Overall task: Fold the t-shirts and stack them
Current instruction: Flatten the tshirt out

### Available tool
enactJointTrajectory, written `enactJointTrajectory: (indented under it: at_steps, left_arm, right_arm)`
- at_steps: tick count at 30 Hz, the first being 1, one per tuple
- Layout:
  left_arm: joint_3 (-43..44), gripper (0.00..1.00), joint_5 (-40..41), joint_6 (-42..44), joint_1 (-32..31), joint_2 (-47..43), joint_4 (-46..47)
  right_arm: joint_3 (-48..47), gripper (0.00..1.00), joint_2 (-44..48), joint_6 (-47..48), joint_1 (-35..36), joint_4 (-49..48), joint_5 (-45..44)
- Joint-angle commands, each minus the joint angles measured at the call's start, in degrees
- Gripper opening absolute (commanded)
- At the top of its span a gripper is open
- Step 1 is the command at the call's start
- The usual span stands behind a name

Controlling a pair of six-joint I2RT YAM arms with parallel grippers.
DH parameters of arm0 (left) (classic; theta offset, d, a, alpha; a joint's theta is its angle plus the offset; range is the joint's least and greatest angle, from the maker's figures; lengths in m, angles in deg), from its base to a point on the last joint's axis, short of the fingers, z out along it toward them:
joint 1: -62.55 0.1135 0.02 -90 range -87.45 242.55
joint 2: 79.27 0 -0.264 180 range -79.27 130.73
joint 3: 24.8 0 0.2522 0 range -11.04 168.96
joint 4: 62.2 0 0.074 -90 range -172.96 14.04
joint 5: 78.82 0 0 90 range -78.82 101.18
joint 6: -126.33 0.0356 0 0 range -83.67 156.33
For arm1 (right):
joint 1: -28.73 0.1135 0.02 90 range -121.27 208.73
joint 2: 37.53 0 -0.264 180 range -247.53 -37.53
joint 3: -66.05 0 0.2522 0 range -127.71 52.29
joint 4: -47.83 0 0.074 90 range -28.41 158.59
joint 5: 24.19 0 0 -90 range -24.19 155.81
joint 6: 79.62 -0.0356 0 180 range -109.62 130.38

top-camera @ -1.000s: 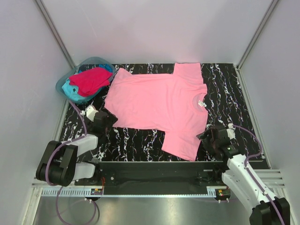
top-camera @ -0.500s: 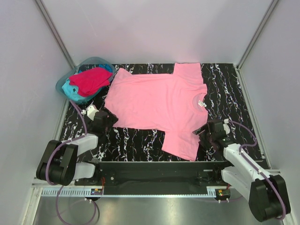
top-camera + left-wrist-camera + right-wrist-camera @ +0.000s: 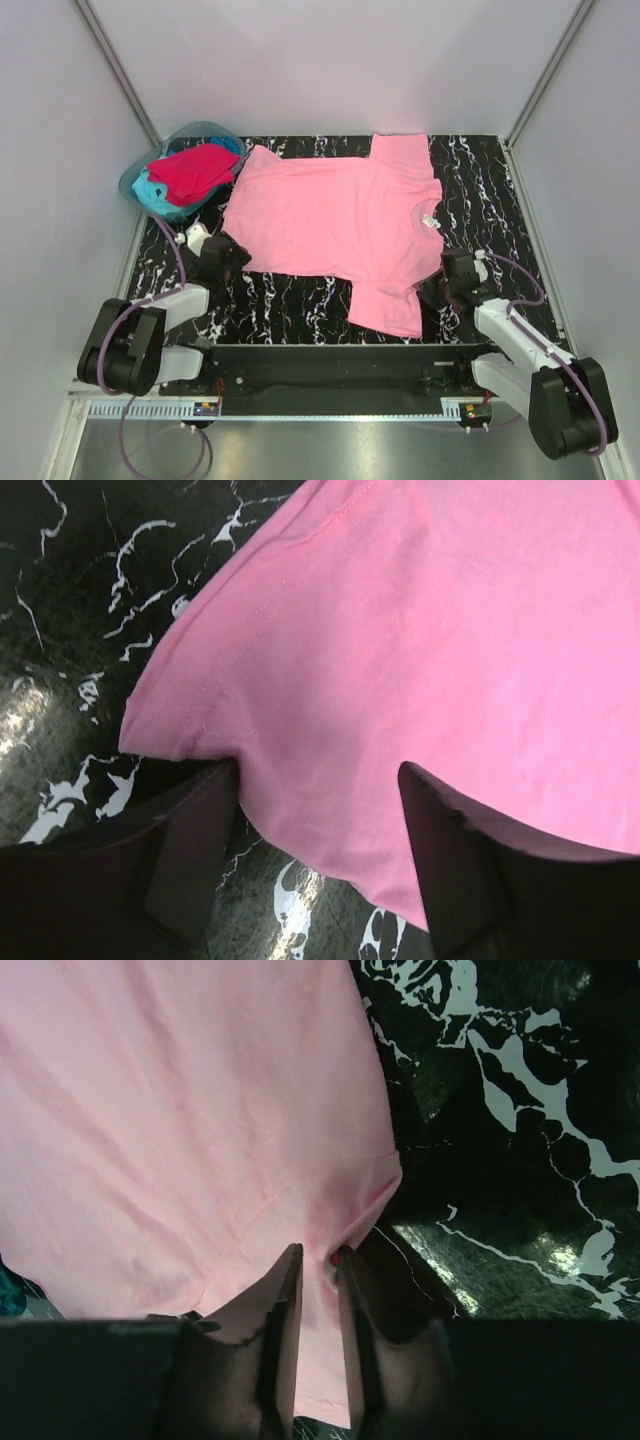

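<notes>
The light pink t-shirt point(image 3: 340, 215) lies spread flat on the black marbled table point(image 3: 480, 190). My left gripper point(image 3: 228, 255) sits at its near-left hem corner. In the left wrist view the left gripper point(image 3: 318, 770) stands open, its fingers point(image 3: 180, 850) straddling the pink hem point(image 3: 450, 630) without pinching it. My right gripper point(image 3: 432, 290) is at the near sleeve's edge. The right wrist view shows this gripper point(image 3: 320, 1252) shut on a small fold of pink cloth point(image 3: 180, 1110). A crimson t-shirt point(image 3: 195, 168) lies on a turquoise one point(image 3: 150, 190) in the tub.
The translucent blue-green tub point(image 3: 205, 128) stands at the table's far left corner. Grey walls close in the table on three sides. Bare marbled table shows right of the collar and along the near edge point(image 3: 290, 300).
The right gripper moved in onto the near sleeve edge and closed on it, puckering the cloth. The left jaws narrowed a little around the hem corner.
</notes>
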Motion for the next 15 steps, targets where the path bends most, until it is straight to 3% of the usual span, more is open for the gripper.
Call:
enactJointTrajectory:
  at_steps: [1,3,6,7,9,15]
  left_arm:
    - [1.78,0.66,-1.66,0.46,0.19,0.69,-2.25]
    - [1.87,0.51,-1.74,0.37,0.19,0.69,-2.69]
    - [1.87,0.37,-2.01,0.46,0.19,0.6,-3.13]
    - [1.96,0.29,-1.92,0.63,0.19,0.42,-3.22]
    - [1.96,0.21,-1.92,0.64,0.19,0.42,-3.39]
    - [2.05,0.11,-2.1,0.55,0.1,-0.63,-4.44]
  right_arm:
    - [-0.12,0.26,1.64,-0.84,-0.48,-1.48,0.17]
    - [-0.03,0.12,1.91,-0.84,-0.57,-1.22,0.09]
    - [-0.12,0.01,1.74,-0.66,-0.84,-0.87,0.0]
    - [-0.12,0.0,1.74,-0.58,-0.84,-0.78,-0.09]
    - [-0.3,0.0,2.26,-0.58,-0.92,-0.25,-0.87]
    - [-1.97,0.0,5.69,-0.66,-1.1,4.67,-4.65]
